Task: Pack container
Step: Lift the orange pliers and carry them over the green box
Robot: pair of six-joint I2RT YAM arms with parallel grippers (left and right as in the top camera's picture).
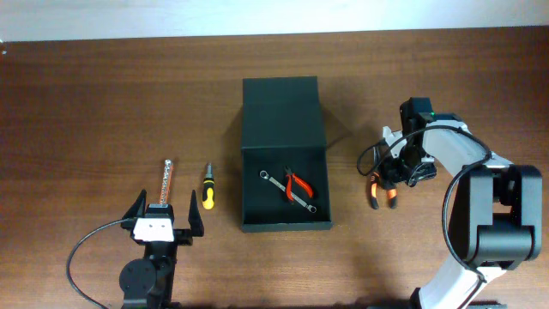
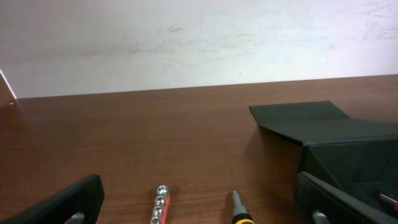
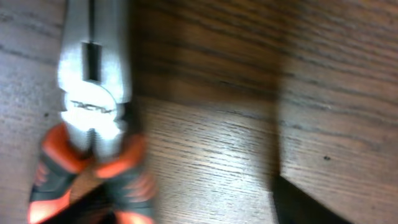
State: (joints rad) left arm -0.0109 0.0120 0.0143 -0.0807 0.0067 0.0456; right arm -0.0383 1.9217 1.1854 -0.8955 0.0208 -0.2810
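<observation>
Wooden bench [image 1: 86, 94]: brown boards are carrying every item and both arms.
Container: dark green-black matte rectangular box [image 1: 270, 215] is sitting at the middle of the bench, with its hinged flap lid [image 1: 281, 112] lying open and flat on the far side.
Inside the container: silver metal spanner [image 1: 273, 181] is lying slantwise on the floor, and small red-handled pliers [image 1: 299, 185] are lying across it.
Left of the container: yellow-and-black stubby screwdriver [image 1: 208, 190] is lying on the bench with its tip pointing far. Further left and apart from it, a red strip set with a row of silver metal pieces [image 1: 167, 178] is lying roughly parallel.
Left gripper [image 1: 165, 204]: it is hanging well above the bench at the near left with its jaws spread wide, holding nothing. The red strip's far end is showing between the two fingers in the wrist view.
Right of the container: orange-handled steel pliers [image 1: 382, 196] are lying on the bench, handles pointing near, apart from the box.
Right gripper [image 1: 384, 176]: it is hanging directly over the head of the orange-handled pliers. The wrist view is blurring, but the jaws are open and not yet pressing on the tool.
</observation>
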